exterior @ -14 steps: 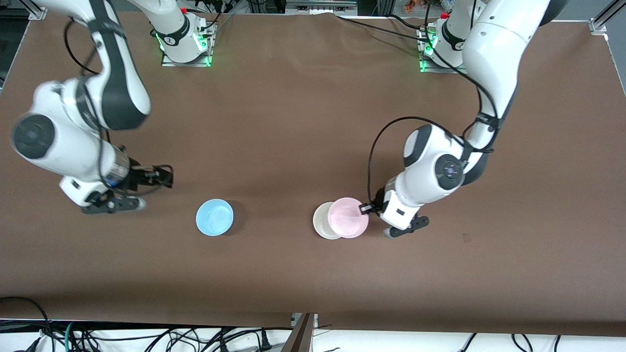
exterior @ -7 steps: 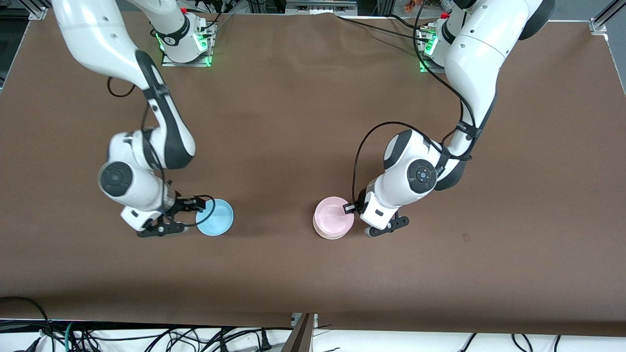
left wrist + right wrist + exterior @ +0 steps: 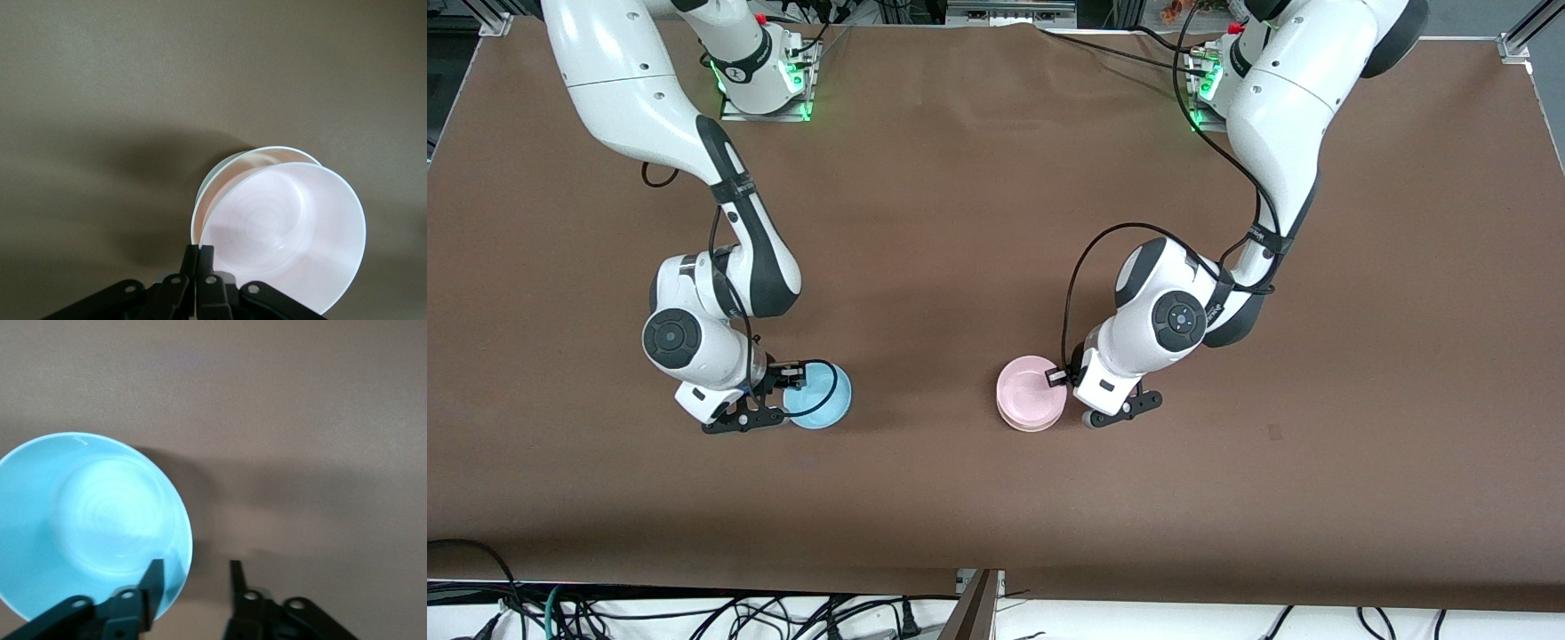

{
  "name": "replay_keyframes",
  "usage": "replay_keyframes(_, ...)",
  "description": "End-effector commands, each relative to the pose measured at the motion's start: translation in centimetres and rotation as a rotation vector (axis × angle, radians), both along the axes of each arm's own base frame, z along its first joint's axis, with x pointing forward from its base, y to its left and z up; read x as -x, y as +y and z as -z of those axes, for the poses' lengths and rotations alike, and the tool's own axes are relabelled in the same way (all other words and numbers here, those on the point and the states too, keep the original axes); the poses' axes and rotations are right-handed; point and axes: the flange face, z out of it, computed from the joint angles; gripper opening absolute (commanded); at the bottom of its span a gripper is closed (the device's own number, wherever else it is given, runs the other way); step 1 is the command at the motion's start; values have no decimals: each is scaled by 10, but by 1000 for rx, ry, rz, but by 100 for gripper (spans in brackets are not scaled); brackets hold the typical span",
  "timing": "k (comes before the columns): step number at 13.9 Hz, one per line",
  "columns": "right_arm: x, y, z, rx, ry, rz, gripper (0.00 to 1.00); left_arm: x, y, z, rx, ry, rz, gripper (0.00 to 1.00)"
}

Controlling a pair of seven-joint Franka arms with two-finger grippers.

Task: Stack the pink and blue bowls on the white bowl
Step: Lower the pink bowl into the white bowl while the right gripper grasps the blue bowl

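Note:
The pale pink bowl (image 3: 1032,402) sits nested on the white bowl, a little off centre. Of the white bowl only its rim (image 3: 230,159) shows past the pink one (image 3: 287,227) in the left wrist view. My left gripper (image 3: 1060,377) is shut on the pink bowl's rim at the side toward the left arm's end; its fingertips (image 3: 200,257) pinch the rim. The light blue bowl (image 3: 818,396) stands alone toward the right arm's end. My right gripper (image 3: 790,384) is open and straddles its rim (image 3: 193,580), one finger inside the blue bowl (image 3: 93,520), one outside.
The brown table (image 3: 960,267) holds nothing else between the two bowls. The arm bases stand at the table's edge farthest from the front camera. Cables hang below the edge nearest to it.
My left gripper carried the pink bowl sideways onto the white bowl. My right arm swung in from the right arm's end of the table and set its open fingers over the blue bowl's rim.

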Motion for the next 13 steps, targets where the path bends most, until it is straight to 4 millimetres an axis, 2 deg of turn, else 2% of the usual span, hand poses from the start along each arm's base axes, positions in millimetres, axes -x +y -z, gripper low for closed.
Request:
replay_keyframes(1,-1,1,8,-28,17,35,30,-2,-13,6,-8,-16,-23,0)
replay_keyframes(4,-4,2,3,-37,11,34,6,-2,-12,10,-10,-14,-24,0)
replay_keyframes(5,-13,6,-12,-53,-5,45,0,-1,-12,15,-13,-7,-24,0)
replay_keyframes(6,-15,8,-23,-71,19,58,0,-1,-11,17,-13,-5,-26,0)
replay_keyframes(7,-16,12,-36,-90,48,74,0,-2,-10,16,-12,-4,-28,26)
replay_keyframes(9,-27,19,-76,-119,86,90,0,-9,0,1,-2,-10,-49,100)
replay_keyframes(11,-30,41,-109,-128,89,130,0,-17,13,-23,2,-20,-68,100)
replay_keyframes(12,-27,64,-116,-131,84,154,0,-20,22,-35,7,-12,-81,100)
replay_keyframes(13,-22,88,-123,-136,78,177,0,-26,39,-49,12,-5,-101,100)
